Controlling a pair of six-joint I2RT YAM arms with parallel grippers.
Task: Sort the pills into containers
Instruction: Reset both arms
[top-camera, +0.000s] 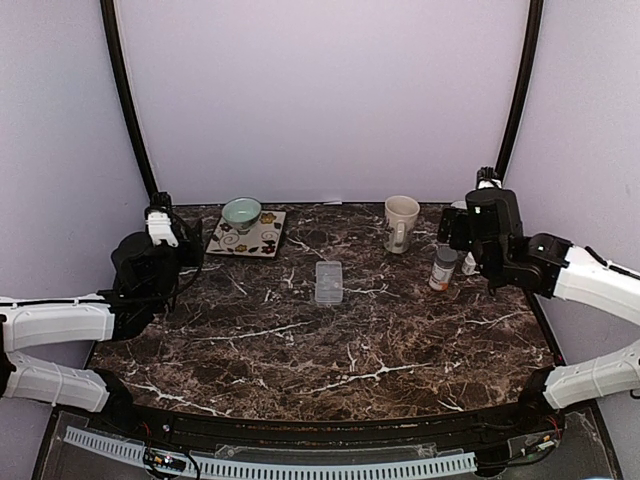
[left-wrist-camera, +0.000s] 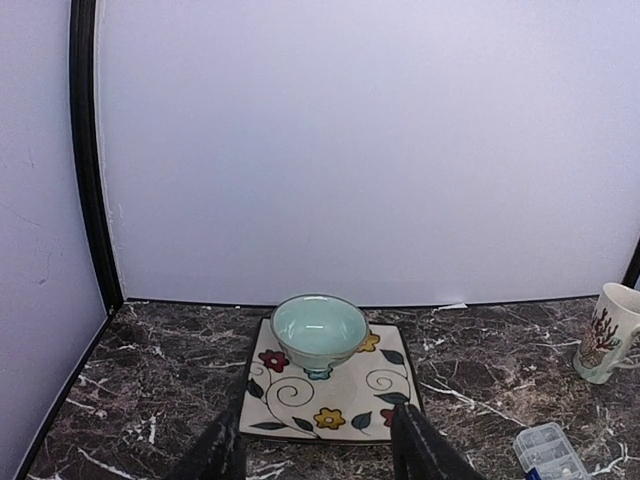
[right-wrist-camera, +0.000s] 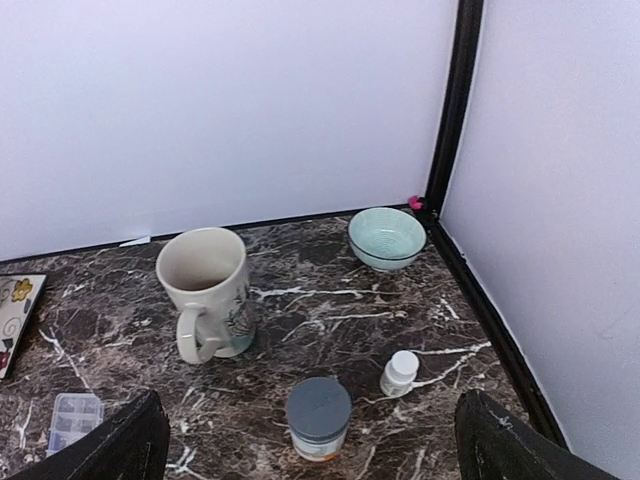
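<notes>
The clear plastic pill organizer (top-camera: 328, 282) lies flat and closed near the middle of the marble table. It also shows at the lower right of the left wrist view (left-wrist-camera: 548, 452) and the lower left of the right wrist view (right-wrist-camera: 75, 418). No loose pills show. My left gripper (top-camera: 160, 226) hangs at the far left, open and empty, its fingers (left-wrist-camera: 420, 452) in front of a flowered plate. My right gripper (top-camera: 478, 218) hangs at the far right, wide open and empty, above an orange pill bottle (right-wrist-camera: 319, 417) with a grey cap.
A teal bowl (left-wrist-camera: 318, 333) stands on the flowered plate (left-wrist-camera: 345, 405) at the back left. A cream mug (right-wrist-camera: 205, 290), a small white bottle (right-wrist-camera: 400, 372) and a second teal bowl (right-wrist-camera: 387, 237) stand at the back right. White walls close in three sides.
</notes>
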